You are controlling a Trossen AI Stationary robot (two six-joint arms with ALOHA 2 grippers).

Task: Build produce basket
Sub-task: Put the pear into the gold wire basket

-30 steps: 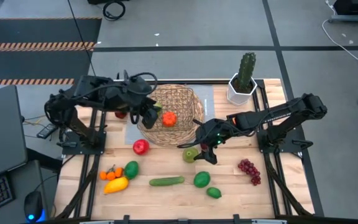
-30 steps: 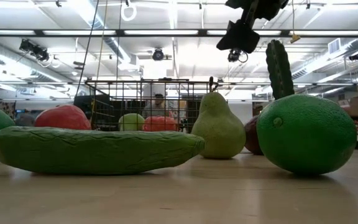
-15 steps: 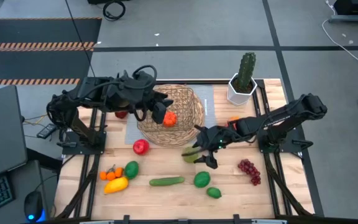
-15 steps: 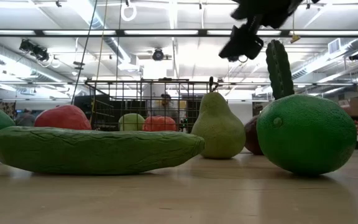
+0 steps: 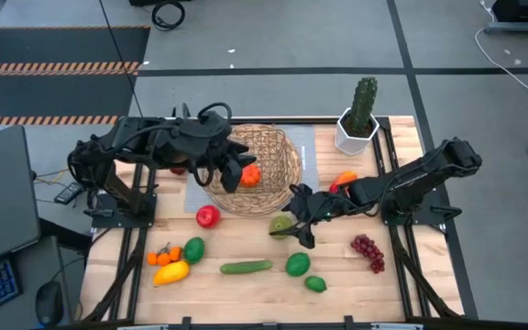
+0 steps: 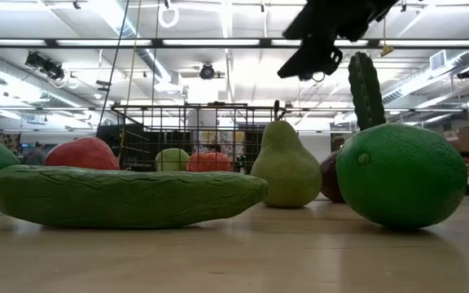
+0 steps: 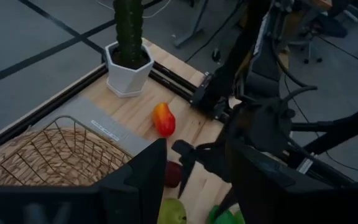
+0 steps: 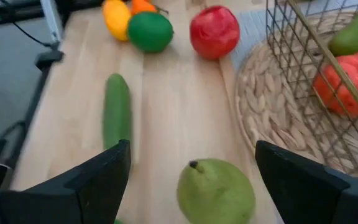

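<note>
The task looks barely begun: the wire basket [image 5: 253, 170], upper centre of the frame, holds only an orange-red fruit [image 5: 250, 174] and a green one [image 8: 357, 34], while most produce lies on the wooden counter [image 5: 337, 280]. The right end effector [image 5: 293, 223], fingers spread wide, hangs over the smooth teardrop-shaped pear [image 8: 216, 192] at centre. The left end effector [image 5: 235, 172], fingers apart and empty, hovers above the basket. A long bumpy cucumber [image 5: 246, 268], round limes [image 5: 298, 265], glossy red apple [image 5: 208, 216] and knobbly grapes [image 5: 368, 250] remain across the lower frame
</note>
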